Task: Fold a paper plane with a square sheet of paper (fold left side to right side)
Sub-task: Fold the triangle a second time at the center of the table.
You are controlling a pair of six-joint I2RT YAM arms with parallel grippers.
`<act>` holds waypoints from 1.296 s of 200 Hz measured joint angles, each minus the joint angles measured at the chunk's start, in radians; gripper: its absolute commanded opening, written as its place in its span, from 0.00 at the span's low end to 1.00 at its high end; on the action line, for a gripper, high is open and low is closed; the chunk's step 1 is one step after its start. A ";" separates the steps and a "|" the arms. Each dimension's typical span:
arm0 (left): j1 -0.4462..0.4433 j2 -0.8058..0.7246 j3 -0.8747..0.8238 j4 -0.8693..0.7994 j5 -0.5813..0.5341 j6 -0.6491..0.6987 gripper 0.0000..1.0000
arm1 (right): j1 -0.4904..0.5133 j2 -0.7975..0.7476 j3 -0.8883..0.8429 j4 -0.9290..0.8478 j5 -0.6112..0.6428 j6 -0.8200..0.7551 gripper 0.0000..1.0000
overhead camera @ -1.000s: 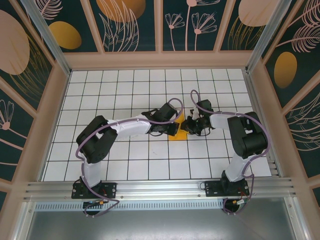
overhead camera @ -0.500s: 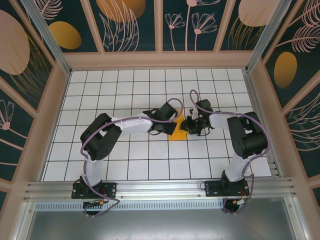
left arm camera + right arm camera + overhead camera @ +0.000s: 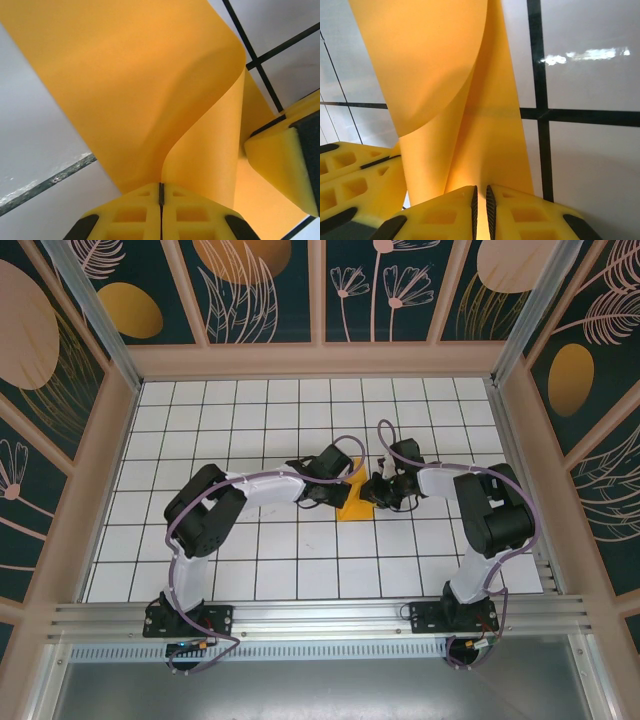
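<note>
While the top cam gives a small orange patch of paper (image 3: 356, 508) mid-table (image 3: 250, 570), with the left claw (image 3: 343, 496) at its 9 o'clock and the right claw (image 3: 374, 490) at 3, the wrist cams fill in the grip. On the left wrist cam, the left claw (image 3: 161, 187) is clamped tight on the paper (image 3: 140, 75), which curls up and over, with a right claw finger (image 3: 280, 160) at 4 o'clock. On the right wrist cam, the right claw (image 3: 481, 189) is slightly open over the paper (image 3: 435, 60), and the left claw's fingers (image 3: 355, 175) sit at 8 o'clock.
</note>
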 measured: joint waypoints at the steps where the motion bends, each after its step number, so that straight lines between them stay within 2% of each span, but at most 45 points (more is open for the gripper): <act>1: 0.000 0.000 0.000 0.000 0.000 0.000 0.09 | 0.000 0.000 0.000 0.000 0.000 0.000 0.19; 120: 0.003 0.013 0.017 -0.001 -0.049 0.004 0.09 | 0.005 0.003 0.004 0.000 0.002 0.000 0.19; 259: 0.006 0.026 0.018 0.001 -0.048 0.007 0.11 | 0.006 0.007 0.016 -0.017 0.003 -0.003 0.20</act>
